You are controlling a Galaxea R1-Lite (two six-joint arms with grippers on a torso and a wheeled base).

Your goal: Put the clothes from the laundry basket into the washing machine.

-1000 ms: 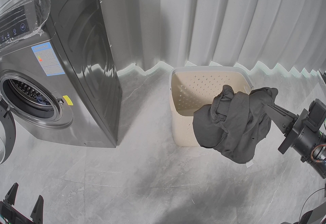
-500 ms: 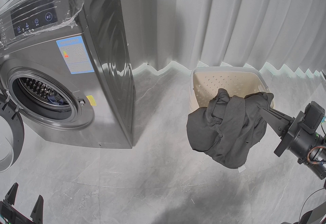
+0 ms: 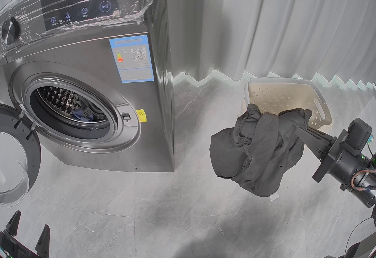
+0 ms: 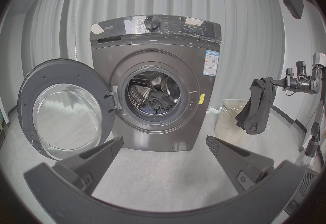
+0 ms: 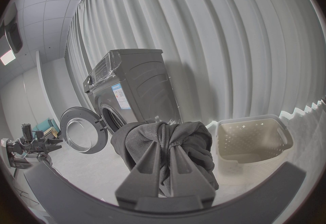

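Note:
A dark grey garment (image 3: 256,151) hangs in the air in front of the cream laundry basket (image 3: 288,98), with my right gripper (image 3: 303,131) shut on its top edge; in the right wrist view the fingers (image 5: 180,160) pinch the bunched cloth (image 5: 169,139). The silver washing machine (image 3: 98,75) stands at the left with its round door (image 3: 15,153) swung open. Dark clothes (image 4: 158,100) lie inside the drum. My left gripper (image 3: 27,231) is low at the near left, open with nothing between its fingers (image 4: 102,153).
White curtains (image 3: 274,16) hang behind the machine and basket. Grey tiled floor (image 3: 176,208) lies open between the machine and the basket. The open door juts out to the machine's left.
The whole head view has swung, so the machine's front now faces me more squarely. The right gripper still holds the garment, now a bit further clear of the basket toward the machine.

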